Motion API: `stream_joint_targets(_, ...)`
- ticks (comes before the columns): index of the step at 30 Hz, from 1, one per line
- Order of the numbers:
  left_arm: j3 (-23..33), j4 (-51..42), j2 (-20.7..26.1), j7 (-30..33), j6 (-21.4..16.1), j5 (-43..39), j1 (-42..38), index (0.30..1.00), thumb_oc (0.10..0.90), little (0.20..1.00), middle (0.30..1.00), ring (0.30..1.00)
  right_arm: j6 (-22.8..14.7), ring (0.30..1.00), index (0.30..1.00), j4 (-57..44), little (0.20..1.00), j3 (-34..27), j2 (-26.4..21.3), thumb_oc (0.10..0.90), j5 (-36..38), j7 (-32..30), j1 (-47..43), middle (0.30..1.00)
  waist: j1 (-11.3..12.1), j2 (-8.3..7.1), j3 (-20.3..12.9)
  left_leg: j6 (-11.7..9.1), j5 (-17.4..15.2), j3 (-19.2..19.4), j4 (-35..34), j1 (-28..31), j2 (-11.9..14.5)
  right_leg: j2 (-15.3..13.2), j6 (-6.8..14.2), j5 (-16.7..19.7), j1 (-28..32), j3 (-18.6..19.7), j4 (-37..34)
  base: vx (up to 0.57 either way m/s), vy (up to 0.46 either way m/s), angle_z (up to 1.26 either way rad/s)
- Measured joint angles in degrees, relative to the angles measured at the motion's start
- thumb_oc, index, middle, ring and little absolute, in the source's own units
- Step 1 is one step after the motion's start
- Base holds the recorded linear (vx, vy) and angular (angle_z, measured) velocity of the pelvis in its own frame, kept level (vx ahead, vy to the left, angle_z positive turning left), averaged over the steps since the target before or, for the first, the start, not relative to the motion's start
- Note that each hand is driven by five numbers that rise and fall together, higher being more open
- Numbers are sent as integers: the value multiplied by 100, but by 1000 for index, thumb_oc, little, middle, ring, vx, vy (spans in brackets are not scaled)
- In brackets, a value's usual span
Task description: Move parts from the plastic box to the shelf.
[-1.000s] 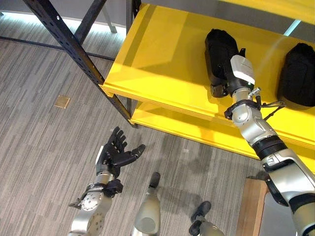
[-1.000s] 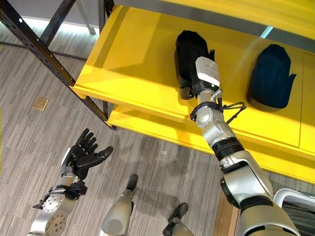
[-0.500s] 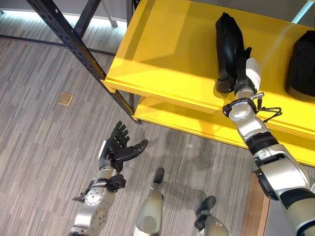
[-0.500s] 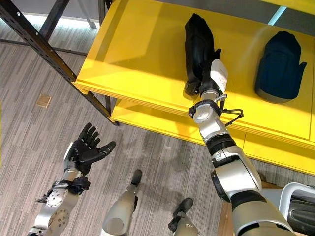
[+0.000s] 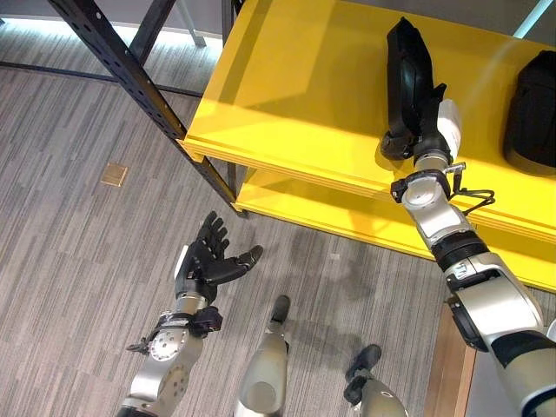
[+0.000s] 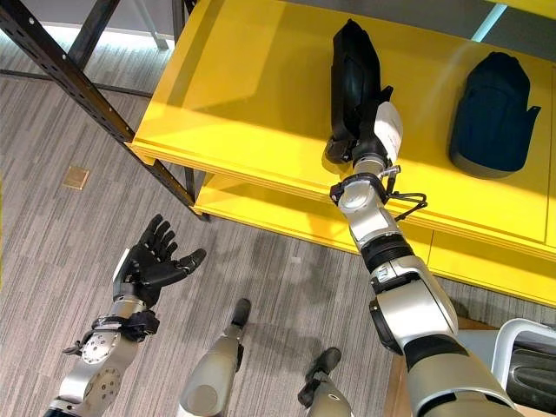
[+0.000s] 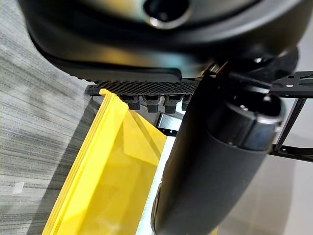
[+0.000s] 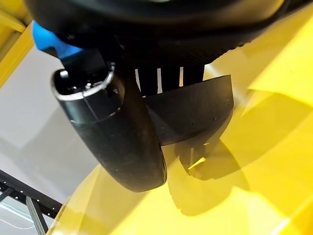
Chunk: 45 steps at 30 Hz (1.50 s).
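On the shelf [image 5: 295, 95] near its front edge, I am setting a second black part [image 5: 408, 78] beside one already placed [image 6: 493, 104], my right hand [image 6: 375, 130] gripping it, left hand [image 5: 205, 265] hanging open and empty.

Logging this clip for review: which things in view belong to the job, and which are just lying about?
Job:
- shelf, yellow
- black part on the shelf, right hand on it
- second black part, lying further right on the shelf
- box, corner showing at lower right
- left hand, open over the floor, empty

Lying about:
- brass plate set in the floor
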Motion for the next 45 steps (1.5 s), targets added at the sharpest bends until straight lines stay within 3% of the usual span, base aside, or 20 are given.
stream_joint_targets(33, -92, 0, 4, -6, -7, 0, -74, 1000, 900, 1000, 1000, 1000, 52, 300, 300, 0, 300, -486, -83, 400, 0, -480, -58, 300, -66, 80, 43, 6, 1, 23, 7, -97, 2, -14, -16, -16, -140, 24, 58, 0, 0, 0)
stream_joint_targets(34, -92, 0, 4, -6, -7, 0, -75, 1000, 900, 1000, 1000, 1000, 52, 506, 506, 0, 506, -486, -83, 547, 0, -479, -58, 506, -66, 80, 43, 6, 1, 23, 7, -97, 2, -14, -16, -16, -141, 24, 58, 0, 0, 0)
stream_joint_targets(36, -91, 0, 4, -6, -8, 0, -73, 1000, 900, 1000, 1000, 1000, 52, 745, 745, 0, 745, -482, -83, 718, 0, -463, -58, 745, -64, 79, 43, 6, 1, 23, 7, -97, 2, -13, -16, -16, -141, 24, 58, 0, 0, 0)
stream_joint_targets(37, -91, 0, 4, -6, -8, 0, -72, 1000, 900, 1000, 1000, 1000, 52, 901, 901, 0, 901, -473, -83, 829, 0, -457, -58, 901, -64, 79, 43, 6, 1, 22, 7, -98, 3, -12, -16, -16, -141, 24, 59, 0, 0, 0)
stream_joint_targets(38, -91, 0, 4, -5, -8, -1, -71, 1000, 900, 1000, 1000, 1000, 52, 1000, 1000, 0, 1000, -464, -83, 900, 1, -444, -58, 1000, -65, 79, 43, 6, 1, 22, 7, -98, 3, -12, -16, -16, -141, 24, 60, 0, 0, 0)
stream_joint_targets(45, -92, 0, 3, -7, -11, -1, -66, 1000, 900, 1000, 1000, 1000, 41, 1000, 1000, -19, 1000, -304, -63, 900, 49, -163, -58, 1000, -68, 76, 44, 6, 1, 23, 9, -97, 7, -8, -16, -16, -144, 28, 66, 0, 0, 0)
